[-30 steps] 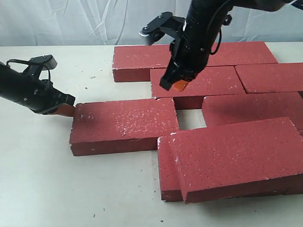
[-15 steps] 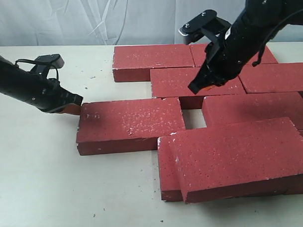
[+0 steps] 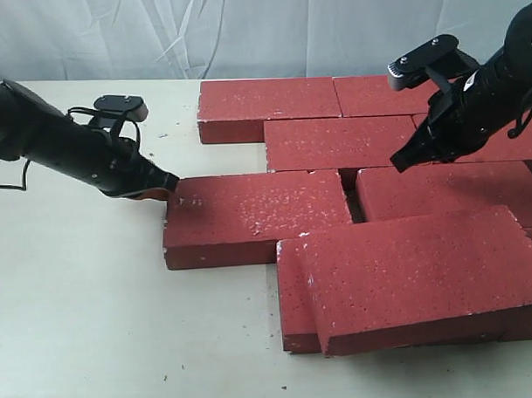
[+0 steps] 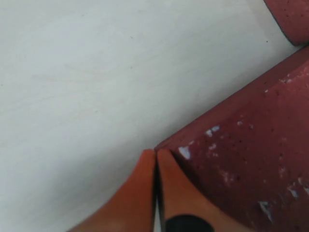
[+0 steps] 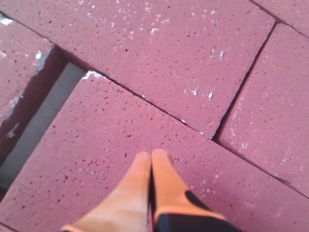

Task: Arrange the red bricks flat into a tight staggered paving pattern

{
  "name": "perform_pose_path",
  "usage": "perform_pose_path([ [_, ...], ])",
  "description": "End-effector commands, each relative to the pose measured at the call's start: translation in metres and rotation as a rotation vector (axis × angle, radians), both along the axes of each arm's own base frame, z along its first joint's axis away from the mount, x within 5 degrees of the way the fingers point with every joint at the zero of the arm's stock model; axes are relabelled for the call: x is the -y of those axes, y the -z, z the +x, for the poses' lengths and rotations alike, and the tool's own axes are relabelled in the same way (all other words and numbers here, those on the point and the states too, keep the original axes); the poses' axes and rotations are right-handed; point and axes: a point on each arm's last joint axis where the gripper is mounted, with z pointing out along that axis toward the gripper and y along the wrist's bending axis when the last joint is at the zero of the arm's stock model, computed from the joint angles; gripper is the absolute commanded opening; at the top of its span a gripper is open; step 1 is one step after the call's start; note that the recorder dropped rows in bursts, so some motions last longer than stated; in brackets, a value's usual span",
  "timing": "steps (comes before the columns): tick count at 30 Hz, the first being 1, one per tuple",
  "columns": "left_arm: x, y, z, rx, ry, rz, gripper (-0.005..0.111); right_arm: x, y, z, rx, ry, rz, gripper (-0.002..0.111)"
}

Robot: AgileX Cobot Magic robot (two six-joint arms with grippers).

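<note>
Clenched empty at the 9 o'clock end of the loose brick [image 3: 258, 215], the left gripper [image 3: 167, 186] should push squarely toward 3 o'clock, shutting the gap [image 3: 352, 203]; the right gripper [image 3: 398, 164] hovers, likewise clenched.

The left arm [image 3: 50, 137], at the left of the exterior frame, is matte black and rounded, narrowing toward its tip. A small dark box [image 3: 118, 104] with a pale grey top is mounted near that tip, and a thin black cable [image 3: 81, 111] loops beside it. The right arm [image 3: 494, 91], at the upper right, is likewise black and carries a similar grey-topped box [image 3: 427, 54]. Both wrist views show smooth orange jaws tapering to blunt tips, with a black patch low on one jaw of each pair.
</note>
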Motion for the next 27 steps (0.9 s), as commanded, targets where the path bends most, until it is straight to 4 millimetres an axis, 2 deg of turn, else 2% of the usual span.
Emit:
perform_pose_path([
  [1,0.015,0.000,-0.002,0.017,0.014,0.000,0.000,0.002,-0.004,-0.001,0.018,0.004,-0.002,-0.001],
  [13,0.047,-0.003,-0.009,0.053,0.076,0.013,0.000,0.002,-0.004,0.000,0.028,0.007,0.001,-0.001],
  [21,0.042,-0.001,-0.007,0.082,0.098,0.065,0.000,0.002,-0.004,0.000,0.026,0.006,0.001,-0.001],
  [27,0.023,-0.001,0.000,0.084,0.039,0.076,0.000,0.002,-0.004,0.000,0.026,0.006,0.001,-0.001],
])
